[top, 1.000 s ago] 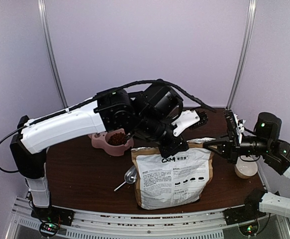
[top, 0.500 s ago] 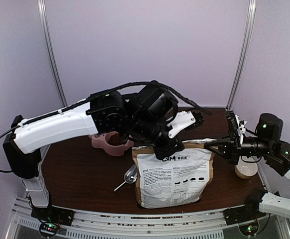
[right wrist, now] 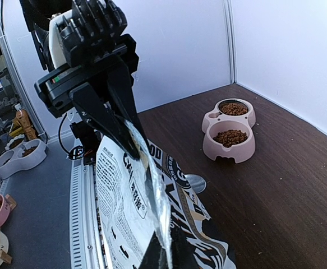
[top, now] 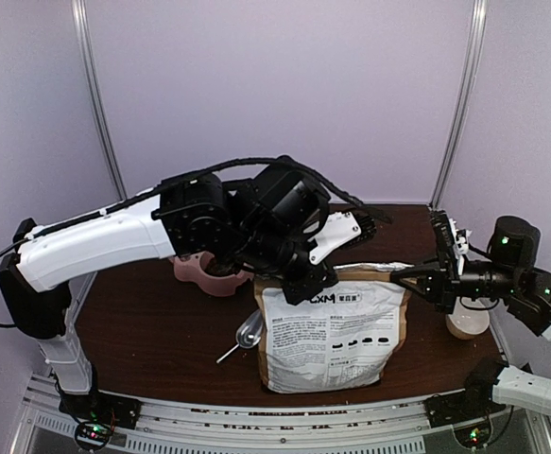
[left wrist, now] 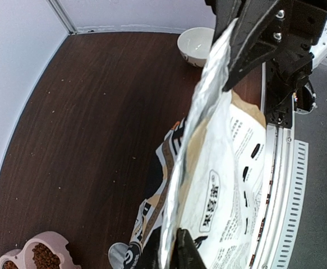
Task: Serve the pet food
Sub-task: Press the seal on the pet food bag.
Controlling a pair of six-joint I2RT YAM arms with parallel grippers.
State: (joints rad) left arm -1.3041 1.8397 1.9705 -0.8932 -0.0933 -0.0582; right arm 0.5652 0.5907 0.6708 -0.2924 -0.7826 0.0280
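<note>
On table [top: 152,322], front centre: bag [top: 332,331] stands upright, scoop [top: 248,331] lies just beside its left side, not held.

Feeder [right wrist: 230,151] sits behind-left of the bag, well apart from it. Both basins show kibble [right wrist: 229,136], so the serving part looks done. Can't tell whether the fill level is final. A few stray bits lie on the wood. Rest of the food is presumably in the bag; contents not visible.

Left gripper [right wrist: 130,147]: fingers pinched onto the bag's top rim, as far as the right wrist view shows. Right gripper [top: 405,277]: clamped on the same rim at the opposite end. Rim is pulled into a thin flat line between them, so the mouth looks closed.

White bowl [top: 468,322] at far right looks empty.

Left, by my read: release bag, pull arms back.
</note>
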